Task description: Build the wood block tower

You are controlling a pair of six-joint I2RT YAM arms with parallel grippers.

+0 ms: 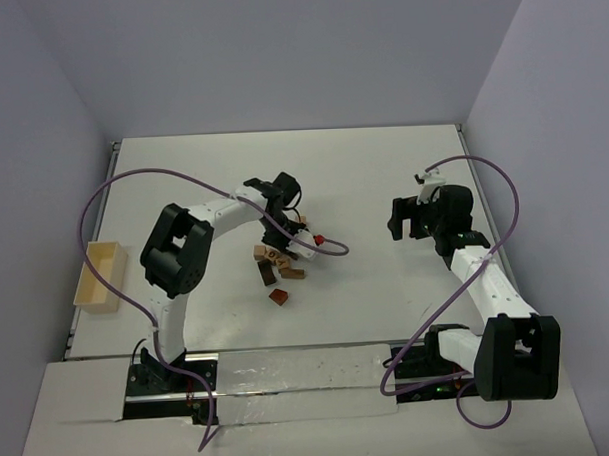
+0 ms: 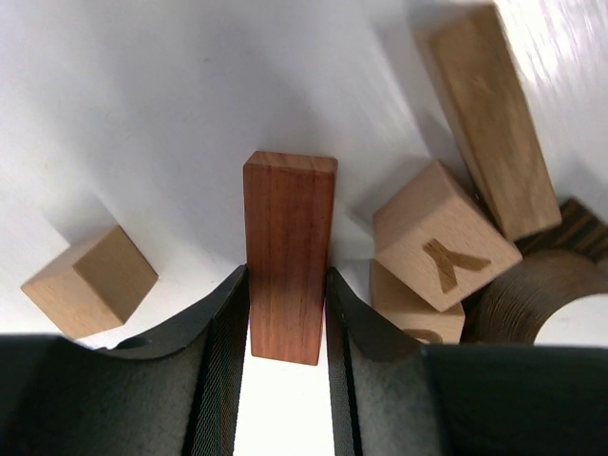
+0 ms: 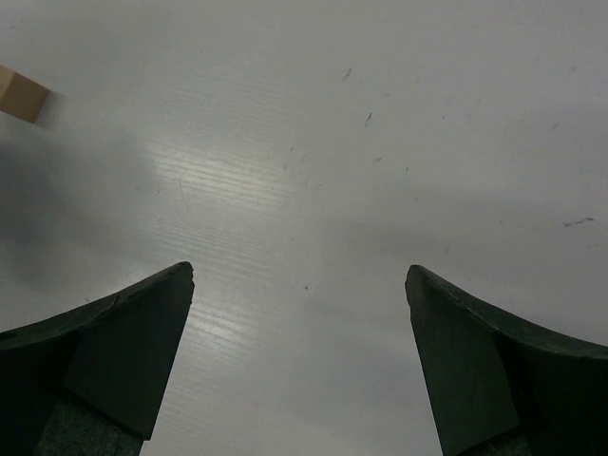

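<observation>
In the left wrist view my left gripper (image 2: 288, 280) is shut on a reddish-brown cuboid block (image 2: 290, 214); both jaws press its long sides and it stands out ahead of the fingertips over the white table. A tan cube (image 2: 90, 281) lies to its left. A tan cube marked Y (image 2: 445, 247), a long tan block (image 2: 494, 119) and a dark brown curved piece (image 2: 546, 290) lie to its right. From above, the left gripper (image 1: 280, 221) is over the block cluster (image 1: 281, 259). My right gripper (image 1: 409, 216) is open and empty over bare table (image 3: 299, 271).
A reddish-brown block (image 1: 279, 297) lies apart in front of the cluster. A pale wooden tray (image 1: 99, 276) sits at the table's left edge. A tan block corner (image 3: 21, 95) shows in the right wrist view.
</observation>
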